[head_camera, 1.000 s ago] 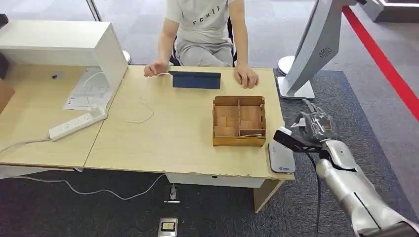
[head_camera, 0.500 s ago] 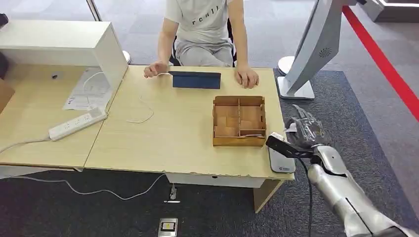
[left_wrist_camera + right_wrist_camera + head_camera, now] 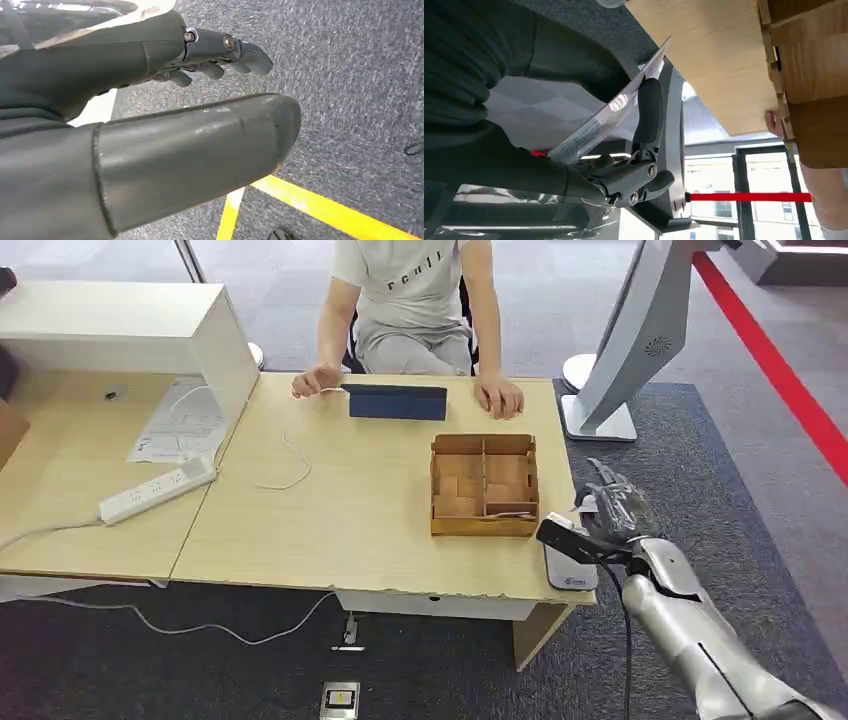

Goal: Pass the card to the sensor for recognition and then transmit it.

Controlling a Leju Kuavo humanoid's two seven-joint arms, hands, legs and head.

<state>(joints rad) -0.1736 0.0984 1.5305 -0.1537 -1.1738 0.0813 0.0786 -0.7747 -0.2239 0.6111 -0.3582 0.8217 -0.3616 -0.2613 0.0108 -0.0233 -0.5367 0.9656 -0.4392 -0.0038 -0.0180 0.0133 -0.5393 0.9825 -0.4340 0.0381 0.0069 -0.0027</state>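
Right hand (image 3: 612, 518) pinching the card (image 3: 610, 108), low above the sensor (image 3: 570, 568).

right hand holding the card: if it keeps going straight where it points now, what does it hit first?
Probably the sensor at the table's corner. The right hand holds the card at its edge, thumb toward it. Beyond sits the wooden box. Height above the sensor is unclear.

Card (image 3: 609, 117): thin, white, glossy, with small print that is too blurred to read. It is tilted edge-on, pinched in the right hand (image 3: 612, 515) just above the sensor (image 3: 568, 565). The sensor is a flat grey pad lying at the table's near right corner beside the wooden box.
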